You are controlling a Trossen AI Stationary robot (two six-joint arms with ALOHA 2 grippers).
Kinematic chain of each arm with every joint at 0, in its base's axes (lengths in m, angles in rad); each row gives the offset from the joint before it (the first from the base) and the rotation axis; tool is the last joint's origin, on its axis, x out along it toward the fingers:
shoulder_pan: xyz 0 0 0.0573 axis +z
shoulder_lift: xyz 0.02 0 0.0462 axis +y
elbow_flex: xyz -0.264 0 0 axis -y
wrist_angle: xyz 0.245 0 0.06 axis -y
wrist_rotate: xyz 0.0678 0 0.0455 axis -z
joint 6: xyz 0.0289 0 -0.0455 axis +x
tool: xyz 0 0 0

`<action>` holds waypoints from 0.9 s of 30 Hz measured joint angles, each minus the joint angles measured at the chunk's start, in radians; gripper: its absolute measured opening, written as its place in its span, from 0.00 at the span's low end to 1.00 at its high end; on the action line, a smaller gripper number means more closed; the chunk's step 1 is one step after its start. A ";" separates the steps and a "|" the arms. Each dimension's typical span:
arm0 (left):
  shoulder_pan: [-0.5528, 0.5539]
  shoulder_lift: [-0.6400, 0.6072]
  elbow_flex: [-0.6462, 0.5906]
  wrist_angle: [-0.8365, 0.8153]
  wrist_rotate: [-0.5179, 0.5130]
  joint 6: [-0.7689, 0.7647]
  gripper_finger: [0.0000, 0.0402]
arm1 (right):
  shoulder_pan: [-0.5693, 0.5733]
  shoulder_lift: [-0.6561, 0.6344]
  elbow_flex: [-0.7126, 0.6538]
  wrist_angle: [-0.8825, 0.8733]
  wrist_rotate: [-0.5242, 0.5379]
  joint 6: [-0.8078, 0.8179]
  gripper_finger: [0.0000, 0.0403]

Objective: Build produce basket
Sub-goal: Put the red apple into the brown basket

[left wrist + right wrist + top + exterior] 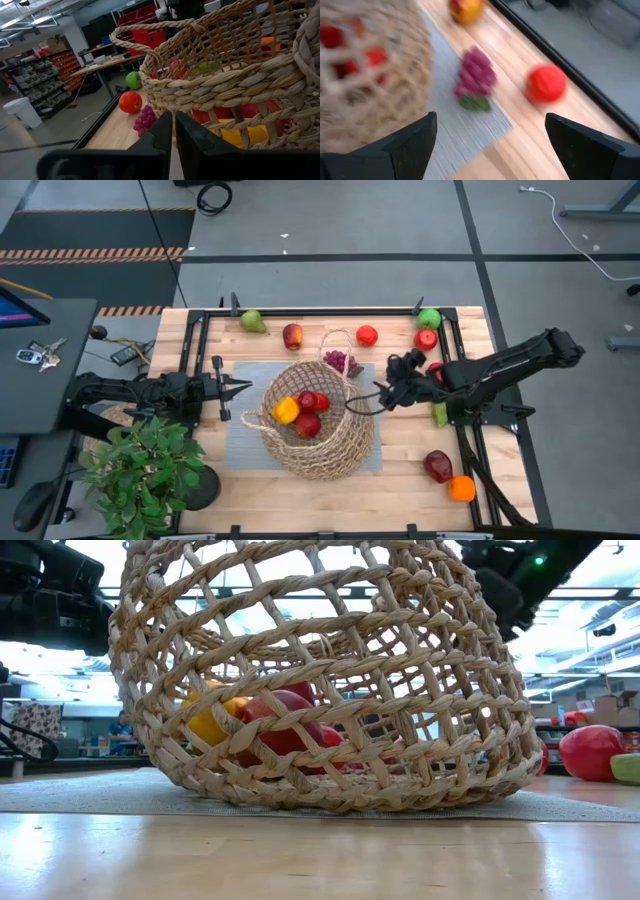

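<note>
The tan wicker basket (312, 422) rests on a grey mat (245, 440) at mid-table and looks tilted in the low view (320, 680). Inside lie a yellow pepper (287, 410) and red pieces (312, 402). Purple grapes (476, 75) lie on the mat's far edge, with a red fruit (546, 83) beyond them. My right gripper (388, 392) hovers open just right of the basket, slanting down toward the grapes, with nothing between its fingers (410, 145). My left gripper (243, 388) points level at the basket's left side, shut and empty.
Along the far edge lie a green pear (252, 321), a red-yellow apple (292, 336), a green apple (429, 318) and a red apple (426, 339). A dark red piece (437, 466) and an orange (461, 488) sit near right. A potted plant (140, 470) stands near left.
</note>
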 joint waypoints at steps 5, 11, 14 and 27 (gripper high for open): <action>0.008 0.000 0.000 -0.001 -0.003 0.000 0.08 | -0.023 -0.016 0.000 -0.104 0.001 0.156 0.93; 0.010 0.000 0.000 -0.001 -0.004 0.000 0.09 | -0.180 -0.020 0.000 -0.174 -0.039 0.182 0.93; 0.010 0.000 0.000 0.000 -0.004 0.000 0.08 | -0.290 -0.020 0.000 -0.228 -0.063 0.174 0.92; 0.010 0.000 0.000 0.000 -0.004 0.001 0.09 | -0.504 -0.017 -0.036 0.039 -0.225 -0.044 0.92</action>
